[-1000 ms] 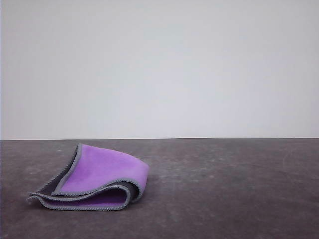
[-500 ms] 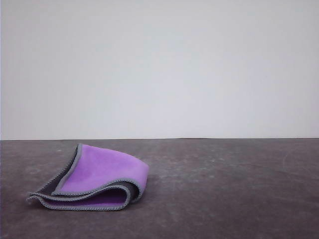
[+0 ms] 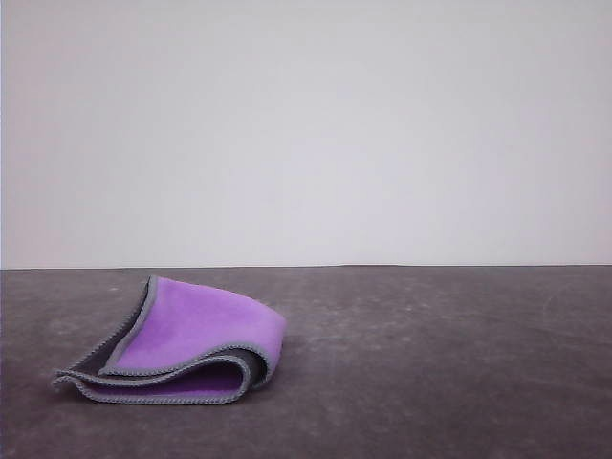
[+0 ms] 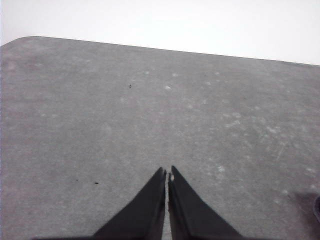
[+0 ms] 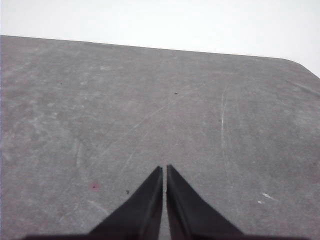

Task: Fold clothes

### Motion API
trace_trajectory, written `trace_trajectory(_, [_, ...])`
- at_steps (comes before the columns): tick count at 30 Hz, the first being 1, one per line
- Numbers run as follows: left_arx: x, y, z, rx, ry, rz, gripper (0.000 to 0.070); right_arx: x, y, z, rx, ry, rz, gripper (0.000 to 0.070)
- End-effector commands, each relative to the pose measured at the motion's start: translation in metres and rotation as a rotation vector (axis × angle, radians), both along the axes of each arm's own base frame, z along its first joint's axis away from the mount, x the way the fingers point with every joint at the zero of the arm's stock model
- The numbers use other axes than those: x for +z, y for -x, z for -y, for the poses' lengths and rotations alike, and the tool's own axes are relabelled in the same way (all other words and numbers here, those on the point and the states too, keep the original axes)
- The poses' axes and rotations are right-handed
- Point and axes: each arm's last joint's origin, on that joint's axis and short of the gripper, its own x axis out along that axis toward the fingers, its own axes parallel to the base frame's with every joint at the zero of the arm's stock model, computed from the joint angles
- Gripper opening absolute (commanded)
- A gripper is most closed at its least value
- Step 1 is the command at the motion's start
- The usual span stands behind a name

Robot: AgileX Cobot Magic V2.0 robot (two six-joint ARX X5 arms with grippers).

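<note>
- Left gripper (image 4: 167, 173): two dark, tapering fingers (image 4: 145, 210) meet at their tips with only a hairline slit between them; the jaws are closed and nothing is caught in them. The tips hang above bare table.
- Right gripper (image 5: 164, 168): the same dark wedge-shaped fingers (image 5: 187, 210), drawn together to a thin seam, closed on nothing, also over bare table.
- Table (image 3: 459, 363): a dark grey, matte, mottled surface. In the left wrist view (image 4: 75, 110) it carries pale flecks and a few dark specks, with a rounded corner at its far edge. In the right wrist view (image 5: 75, 100) it shows fine pale scratches, a small reddish spot (image 5: 94, 186) near the fingers, and another rounded far corner.
- Cloth (image 3: 196, 330): lies on the table's left side in the front view, well apart from anything else, folded over on itself in loose layers. The bright purple face is turned up and outward; the dark slate-grey face shows along the left margin and inside the fold. Light grey stitched edging (image 3: 167, 368) traces the curling front edges, which gape slightly rather than lying flat.
- Wall (image 3: 306, 134): plain and pale, behind the table's far edge.
</note>
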Motion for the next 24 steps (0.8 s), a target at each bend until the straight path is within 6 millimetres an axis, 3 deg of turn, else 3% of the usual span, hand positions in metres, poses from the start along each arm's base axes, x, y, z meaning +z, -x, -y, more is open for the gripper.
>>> trace_trajectory(1, [-0.0064, -0.0009, -0.0001, 0.004, -0.008, -0.016, 0.0000, -0.0003, -0.0003, 0.0003, -0.007, -0.013, 0.004, 0.0012])
trace_trajectory(24, [-0.0064, -0.0010, -0.0001, 0.004, -0.007, -0.016, 0.0000, -0.0004, -0.0002, 0.0003, -0.007, -0.013, 0.004, 0.0012])
